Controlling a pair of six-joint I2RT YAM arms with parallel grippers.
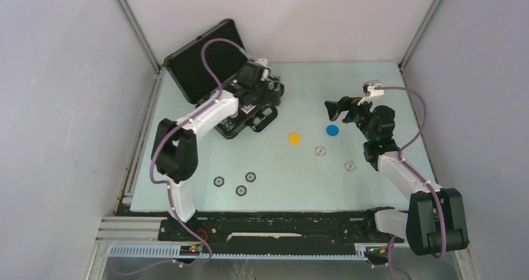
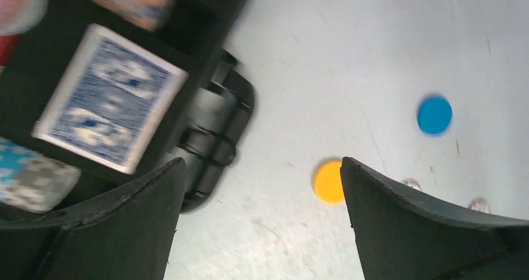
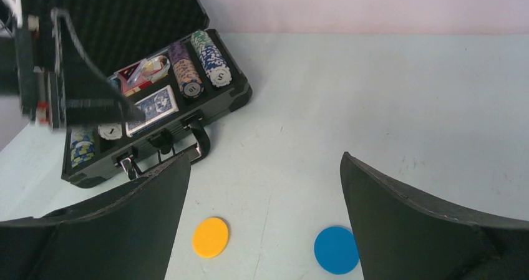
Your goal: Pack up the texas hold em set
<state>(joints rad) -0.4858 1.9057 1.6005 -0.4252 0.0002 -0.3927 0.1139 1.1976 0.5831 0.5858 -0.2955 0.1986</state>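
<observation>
The black poker case (image 1: 265, 115) lies open at the back left, lid (image 1: 203, 62) raised. It holds chip stacks (image 3: 187, 74) and a blue card deck (image 2: 112, 105), which also shows in the right wrist view (image 3: 153, 107). My left gripper (image 1: 269, 83) hovers open and empty over the case's right end; in its own view (image 2: 262, 221) it is over bare table by the handle (image 2: 215, 130). An orange chip (image 1: 294, 138) and a blue chip (image 1: 332, 130) lie mid-table. My right gripper (image 1: 337, 108) is open and empty just behind the blue chip (image 3: 335, 250), facing the case.
Two pale chips (image 1: 320, 150) (image 1: 350, 166) lie right of centre. Three dark chips (image 1: 219, 181) (image 1: 251, 176) (image 1: 240, 190) lie front left. The left arm's gripper (image 3: 62, 80) shows over the case in the right wrist view. Walls close in the left, back and right.
</observation>
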